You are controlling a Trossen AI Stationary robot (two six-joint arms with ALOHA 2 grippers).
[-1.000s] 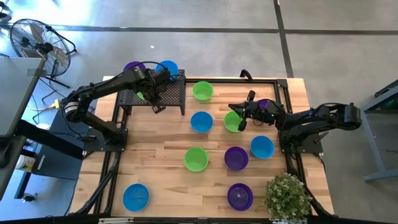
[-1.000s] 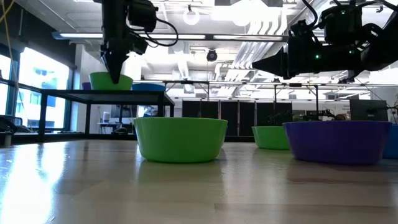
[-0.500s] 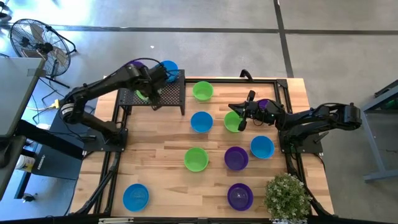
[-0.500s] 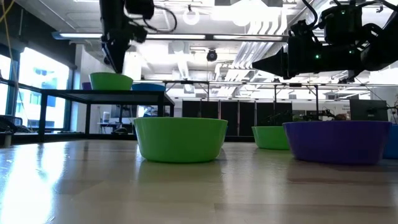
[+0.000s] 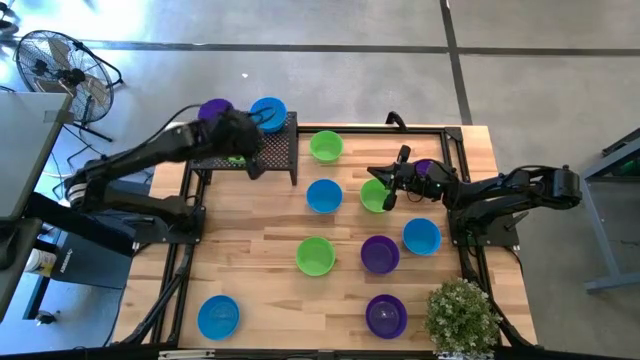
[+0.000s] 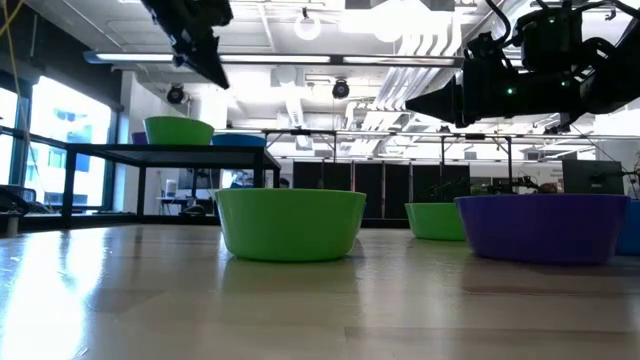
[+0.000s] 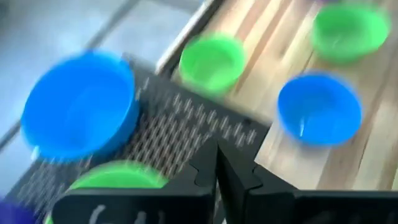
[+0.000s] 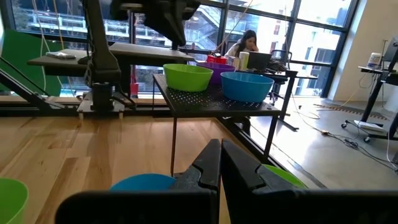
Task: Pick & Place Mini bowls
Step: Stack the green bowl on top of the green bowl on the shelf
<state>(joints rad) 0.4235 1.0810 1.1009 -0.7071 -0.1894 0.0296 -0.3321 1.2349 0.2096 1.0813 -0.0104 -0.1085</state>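
The left hand (image 5: 250, 160) hangs above the black mesh rack (image 5: 270, 152) at the far left corner of the worktop (image 5: 260, 245), fingers together and holding nothing. The rack carries three mini bowls: a green bowl (image 6: 178, 131) just under the left hand, a blue bowl (image 5: 268, 112) at the rack's far edge, and a purple bowl (image 5: 214, 110) beside it toward the left edge.

The right hand (image 5: 390, 190) is raised over the right half of the worktop, fingers together and empty, directly above a green bowl (image 5: 375, 196). A purple bowl (image 5: 424, 170) shows partly under the right arm.

The other bowls stand upright on the worktop, apart from one another:
- green (image 5: 326, 146), far edge, just beside the rack;
- blue (image 5: 323, 196), centre;
- green (image 5: 315, 256), centre, nearer;
- purple (image 5: 380, 254) and blue (image 5: 421, 237), right of centre;
- blue (image 5: 218, 316), near left corner;
- purple (image 5: 386, 316), near edge, beside the potted plant (image 5: 462, 316) in the near right corner.
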